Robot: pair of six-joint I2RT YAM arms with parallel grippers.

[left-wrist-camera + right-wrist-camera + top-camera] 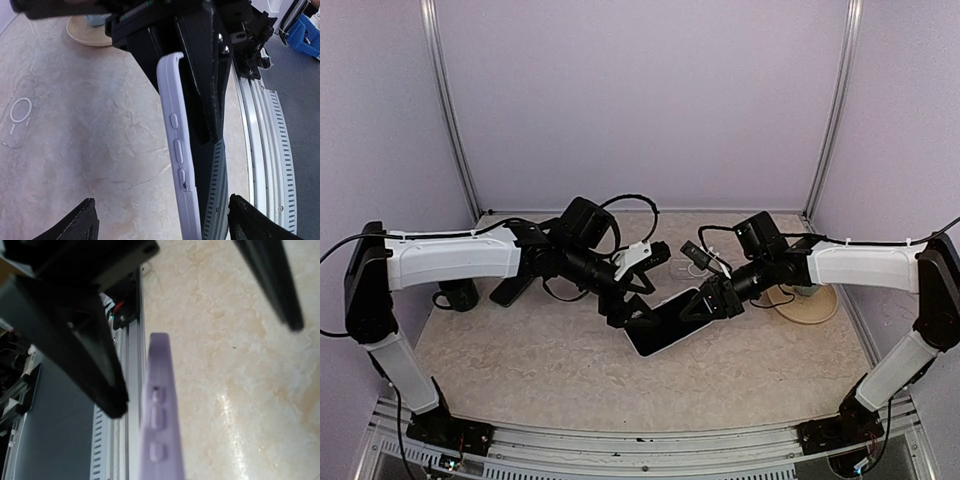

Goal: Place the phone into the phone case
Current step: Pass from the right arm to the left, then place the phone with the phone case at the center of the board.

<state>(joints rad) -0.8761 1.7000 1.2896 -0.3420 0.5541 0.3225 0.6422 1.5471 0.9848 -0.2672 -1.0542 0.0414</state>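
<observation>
The phone [665, 320], dark screen up inside a pale lilac case, sits tilted at the table's middle between both grippers. In the left wrist view the lilac case [176, 145] is seen edge-on, its side buttons facing me. My left gripper [632, 315] is open, its fingertips [75, 225] wide apart on either side of the case's end. My right gripper [705, 300] is closed on the other end. In the right wrist view the case [160, 415] lies close beside one finger [95, 355] of my left gripper, the other finger far off. A clear case [20, 117] with a ring lies flat on the table.
A beige plate [810, 300] holding a small grey object stands at the right; it also shows in the left wrist view [90, 32]. A dark mug [455, 295] and a flat black object [510, 290] sit at the left. The metal rail [265, 150] runs along the near edge.
</observation>
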